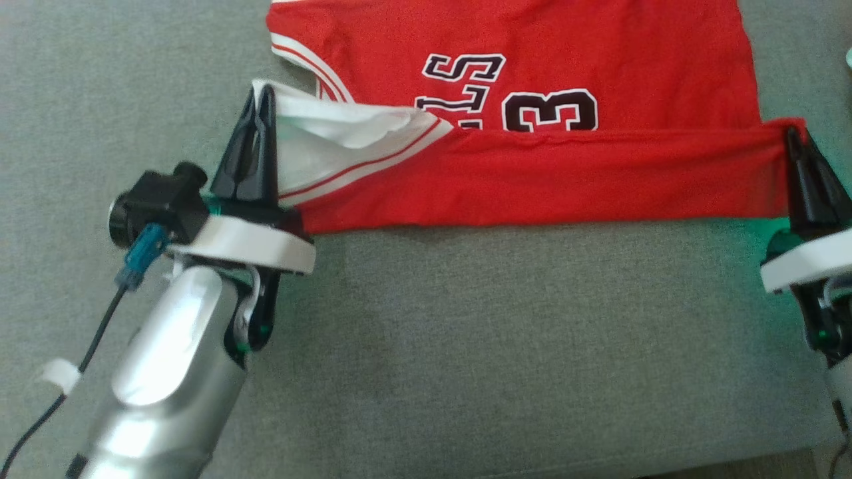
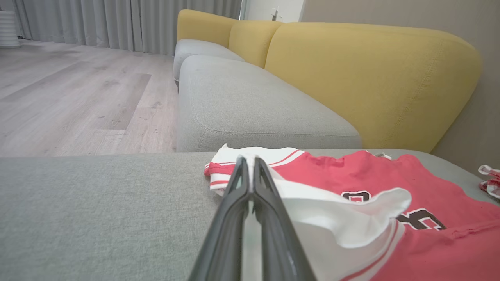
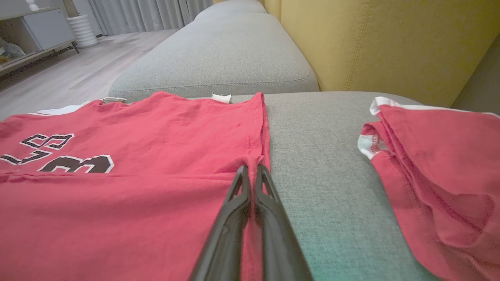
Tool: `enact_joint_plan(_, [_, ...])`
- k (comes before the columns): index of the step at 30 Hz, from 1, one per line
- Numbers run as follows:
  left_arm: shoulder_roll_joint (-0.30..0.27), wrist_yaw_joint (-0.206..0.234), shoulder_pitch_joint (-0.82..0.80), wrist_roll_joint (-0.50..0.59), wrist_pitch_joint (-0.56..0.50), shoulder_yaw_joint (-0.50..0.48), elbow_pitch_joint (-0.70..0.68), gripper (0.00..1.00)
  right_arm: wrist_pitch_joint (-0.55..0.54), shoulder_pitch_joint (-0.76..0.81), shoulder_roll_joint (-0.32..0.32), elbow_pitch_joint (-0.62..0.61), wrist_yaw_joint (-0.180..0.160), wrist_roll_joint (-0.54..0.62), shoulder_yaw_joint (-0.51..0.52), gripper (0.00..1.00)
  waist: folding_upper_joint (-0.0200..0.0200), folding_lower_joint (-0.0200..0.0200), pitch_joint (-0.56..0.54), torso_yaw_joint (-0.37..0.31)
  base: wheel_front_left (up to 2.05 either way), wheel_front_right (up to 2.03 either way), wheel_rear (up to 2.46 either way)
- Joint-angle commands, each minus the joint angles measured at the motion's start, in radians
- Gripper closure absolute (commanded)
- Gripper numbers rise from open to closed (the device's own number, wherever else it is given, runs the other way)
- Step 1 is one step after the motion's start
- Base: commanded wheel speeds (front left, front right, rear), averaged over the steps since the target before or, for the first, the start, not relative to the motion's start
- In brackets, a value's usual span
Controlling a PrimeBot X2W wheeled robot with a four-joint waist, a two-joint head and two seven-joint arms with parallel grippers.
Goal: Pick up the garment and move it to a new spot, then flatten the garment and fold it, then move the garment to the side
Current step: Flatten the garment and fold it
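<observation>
The garment is a red basketball jersey with white trim and black-and-white numbers, spread on a grey cushion. Its near side is folded over away from me, the flap's far edge stretched taut between both grippers. My left gripper is shut on the white-trimmed corner, seen close up at the left gripper in the left wrist view, where the white fabric curls beside the fingers. My right gripper is shut on the red corner at the far right; the right wrist view shows the right gripper pinching the jersey's edge.
A second red garment with white trim lies bunched on the cushion to the right of the jersey. Yellow sofa backrests rise behind the grey seats. Wooden floor and curtains lie beyond the sofa's left end.
</observation>
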State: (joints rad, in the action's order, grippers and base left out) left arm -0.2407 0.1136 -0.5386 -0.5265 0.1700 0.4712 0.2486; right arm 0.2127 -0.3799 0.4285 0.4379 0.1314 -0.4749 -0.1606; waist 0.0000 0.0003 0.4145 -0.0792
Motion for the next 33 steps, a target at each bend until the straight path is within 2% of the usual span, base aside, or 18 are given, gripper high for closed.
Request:
enact_joint_plan(1, [-0.018,0.000,-0.037,0.012,0.013,-0.029,-0.015,1.00,0.014,-0.008,0.029,-0.013,-0.001,-0.004,-0.016,1.00,0.0000,-0.0003,0.010,-0.005,0.00,0.00,0.00])
enact_joint_plan(9, [0.005,-0.001,-0.118,0.040,0.061,-0.030,0.081,1.00,0.045,-0.121,0.041,0.072,-0.001,-0.027,-0.076,1.00,0.0000,-0.0003,0.040,-0.004,0.00,0.00,0.00])
enact_joint_plan(10, [0.010,-0.003,-0.122,0.037,0.066,-0.035,0.087,0.89,0.046,-0.134,0.043,0.082,-0.001,-0.029,-0.082,0.98,0.0000,-0.0003,0.042,-0.003,0.00,0.00,0.00])
enact_joint_plan(11, [0.015,-0.008,-0.128,0.036,0.072,-0.037,0.092,0.55,0.047,-0.145,0.044,0.092,-0.001,-0.031,-0.086,0.65,0.0000,-0.0003,0.043,-0.001,0.00,0.00,0.00])
enact_joint_plan(12, [0.021,-0.011,-0.132,0.038,0.077,-0.041,0.095,0.00,0.048,-0.155,0.045,0.098,-0.001,-0.030,-0.091,0.00,0.0000,-0.0003,0.043,0.002,0.00,0.00,0.00])
enact_joint_plan(18, [0.042,0.000,-0.094,0.082,0.091,-0.061,0.071,0.00,0.049,-0.145,0.023,0.035,-0.001,-0.016,-0.035,0.00,0.0000,-0.0003,0.027,0.010,0.00,0.00,0.00])
enact_joint_plan(24, [0.068,0.027,0.106,0.168,0.091,-0.089,-0.022,0.00,0.049,-0.056,-0.034,-0.028,-0.001,0.012,0.029,0.00,0.0000,-0.0003,-0.008,0.006,0.00,0.00,0.00])
enact_joint_plan(27, [0.071,0.036,0.188,0.213,0.092,-0.094,-0.006,0.00,0.049,-0.018,-0.056,-0.041,-0.001,0.023,0.041,0.00,0.0000,-0.0003,-0.027,0.002,0.00,0.00,0.00])
enact_joint_plan(33, [0.093,0.042,0.249,0.218,0.092,-0.136,0.077,0.00,0.049,0.024,-0.076,-0.051,-0.001,0.030,0.048,0.00,0.0000,-0.0003,-0.051,-0.006,0.00,0.00,0.00])
